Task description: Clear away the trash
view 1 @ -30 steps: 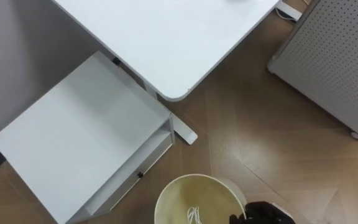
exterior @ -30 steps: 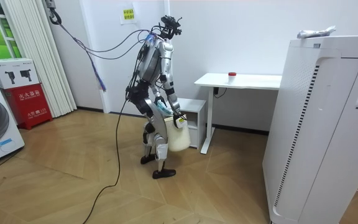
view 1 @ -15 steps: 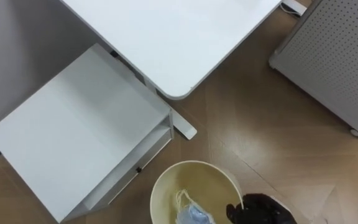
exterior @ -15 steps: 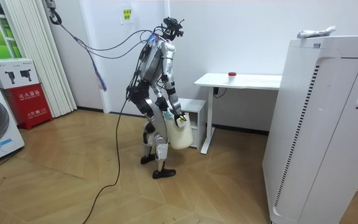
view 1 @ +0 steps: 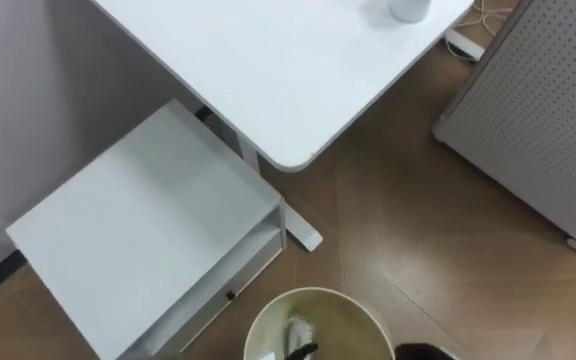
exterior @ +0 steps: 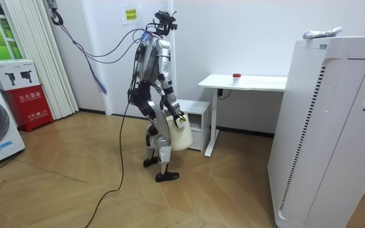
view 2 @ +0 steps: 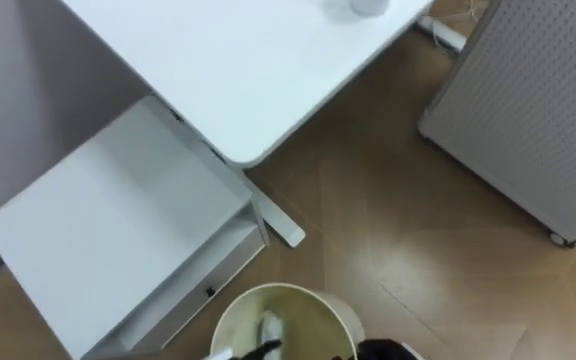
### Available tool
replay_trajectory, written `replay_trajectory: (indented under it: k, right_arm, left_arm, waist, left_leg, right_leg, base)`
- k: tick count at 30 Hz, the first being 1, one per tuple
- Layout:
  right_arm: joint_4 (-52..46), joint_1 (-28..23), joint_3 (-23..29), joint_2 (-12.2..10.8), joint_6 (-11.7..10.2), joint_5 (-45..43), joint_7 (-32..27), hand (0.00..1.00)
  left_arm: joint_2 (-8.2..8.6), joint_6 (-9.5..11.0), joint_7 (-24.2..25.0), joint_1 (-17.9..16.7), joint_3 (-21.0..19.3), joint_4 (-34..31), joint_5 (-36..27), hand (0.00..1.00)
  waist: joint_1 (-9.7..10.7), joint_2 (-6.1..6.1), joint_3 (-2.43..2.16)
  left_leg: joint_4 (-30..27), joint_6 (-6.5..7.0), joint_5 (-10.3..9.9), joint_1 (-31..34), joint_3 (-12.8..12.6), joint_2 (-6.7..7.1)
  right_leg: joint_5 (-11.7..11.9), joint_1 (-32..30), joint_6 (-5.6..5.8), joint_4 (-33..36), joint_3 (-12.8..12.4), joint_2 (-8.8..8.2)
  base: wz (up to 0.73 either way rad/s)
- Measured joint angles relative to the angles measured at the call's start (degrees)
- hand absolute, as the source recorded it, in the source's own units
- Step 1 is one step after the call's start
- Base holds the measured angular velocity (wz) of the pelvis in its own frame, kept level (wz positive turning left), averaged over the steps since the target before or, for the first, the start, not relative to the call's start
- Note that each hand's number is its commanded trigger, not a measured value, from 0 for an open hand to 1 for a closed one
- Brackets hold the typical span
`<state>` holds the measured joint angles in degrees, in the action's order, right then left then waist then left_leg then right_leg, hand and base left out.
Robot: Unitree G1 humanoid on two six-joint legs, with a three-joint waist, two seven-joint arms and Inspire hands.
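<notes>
The collecting step is judged to be in hand: a round cream plastic bucket [view 1: 353, 322] is held clear of the brown wooden floor [view 1: 438, 230] at the robot's right side, as the room view shows. The right hand [view 1: 423, 352] is set at the bucket's rim; its fingers are judged to be closed on that rim, since the bucket hangs from it, though little of the hand is seen from above.

Inside the bucket a pale crumpled piece of garbage [view 1: 296, 330] is seen lying near the bottom, with the left hand's dark fingertips just beside it; what the piece is cannot be told.

The robot is stood next to a low white drawer cabinet [view 1: 138, 230], which is set beside a white rectangular worktop [view 1: 268, 60]; a small white round object [view 1: 408, 8] stands on the worktop's far part, well apart from the bucket. A grey perforated panel on castors [view 1: 538, 110] is seen to the right.

The next move is judged to call for more garbage to be sought. The bucket would need to be kept level so that nothing is spilt; the cabinet's corner would have to be cleared if a step toward the worktop is taken.
</notes>
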<state>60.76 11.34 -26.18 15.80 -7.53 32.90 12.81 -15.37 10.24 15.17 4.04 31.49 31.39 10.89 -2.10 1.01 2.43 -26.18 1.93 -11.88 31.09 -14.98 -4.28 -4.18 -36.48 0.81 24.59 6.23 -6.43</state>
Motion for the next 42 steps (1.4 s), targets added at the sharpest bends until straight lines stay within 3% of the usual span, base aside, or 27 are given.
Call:
replay_trajectory:
  k: [3, 9, 12, 17, 25, 29, 32, 37, 42]
  right_arm:
    - [1.1, -1.2, 0.1, 0.0, -0.1, 0.1, 0.8, 1.00]
    - [1.7, -2.6, 0.8, -0.1, -0.1, 0.2, 1.8, 1.00]
    - [-0.3, -3.3, 3.7, -0.1, -0.1, -3.4, 2.3, 1.00]
    - [-6.8, -5.9, 8.8, -0.3, -0.6, -6.6, 2.7, 1.00]
    - [-16.4, -10.3, 9.9, -0.8, -1.2, -7.6, 3.2, 1.00]
    - [-20.6, -11.1, 9.8, -1.6, -1.2, -8.6, 4.2, 1.00]
    - [-21.7, -11.9, 9.5, -1.9, -1.2, -8.6, 4.3, 1.00]
    - [-21.7, -12.6, 9.9, -2.0, -1.4, -8.6, 4.1, 1.00]
    - [-21.8, -12.8, 12.2, -2.1, -2.0, -8.7, 4.0, 1.00]
  left_arm:
    - [0.21, 0.4, 0.0, -0.1, -0.4, -0.9, 0.1, 0.00]
    - [0.87, 3.0, -0.9, -0.2, -1.3, -1.6, 0.0, 0.00]
    - [1.35, 4.2, -1.1, -0.3, -2.9, -2.1, 0.0, 0.00]
    - [1.46, 5.3, -1.0, -3.4, -5.9, -8.6, 0.1, 0.00]
    - [0.84, 6.1, -1.1, -8.9, -7.8, -15.5, 0.6, 0.00]
    - [0.65, 6.1, -1.4, -10.9, -11.3, -20.4, 0.8, 0.00]
    - [0.23, 6.1, -2.4, -11.7, -12.1, -23.3, 0.7, 0.00]
    - [1.23, 7.7, -5.4, -12.6, -16.2, -25.6, 0.8, 0.00]
    - [1.75, 7.9, -8.7, -13.9, -20.0, -28.6, -0.1, 0.00]
  waist:
    - [-0.2, -0.25, -0.16]
    - [0.2, -0.78, -0.33]
    - [0.3, -0.83, -0.38]
    - [1.8, -0.89, -0.53]
    - [2.9, -0.86, -0.90]
    - [3.0, -0.42, -1.34]
    - [3.1, -0.30, -1.96]
    - [2.4, -0.15, -2.07]
    - [1.8, -0.08, -2.07]
  left_leg:
    - [0.0, 0.00, -0.2, -1.8, -0.1, 0.04]
    - [0.9, -0.32, -0.5, -7.4, -0.7, 0.03]
    - [1.2, -0.35, -0.9, -9.6, -1.3, 0.01]
    - [2.4, -0.46, -1.4, -14.2, -1.8, -0.21]
    - [3.5, -0.42, -3.6, -20.8, -4.8, -0.32]
    - [4.2, -0.52, -5.1, -24.6, -8.2, -1.28]
    - [5.3, -0.71, -5.7, -27.4, -8.6, -1.32]
    - [7.9, -0.91, -5.8, -31.9, -9.0, -1.12]
    - [8.8, -1.09, -5.9, -32.8, -8.5, -1.23]
  right_leg:
    - [0.0, 1.8, 0.04, 0.0, -0.3, 0.15]
    - [0.0, 6.8, 0.17, -0.9, -1.5, 0.88]
    - [-0.2, 8.6, 0.27, -0.9, -1.7, 0.88]
    - [-0.1, 13.4, 0.55, -3.1, -2.0, 1.49]
    - [-0.2, 18.1, 1.17, -4.0, -2.9, 1.91]
    - [0.3, 19.8, 0.87, -4.0, 1.0, 1.33]
    - [0.3, 21.9, 0.59, -4.4, 3.7, 1.01]
    - [0.3, 25.6, 0.70, -6.0, 3.8, 1.71]
    - [0.3, 26.5, 0.56, -6.8, 6.4, 1.75]
  base:
    - [-0.04]
    - [-0.10]
    - [-0.13]
    - [-0.07]
    - [-0.24]
    - [-0.48]
    - [-0.25]
    - [-0.15]
    - [-0.02]
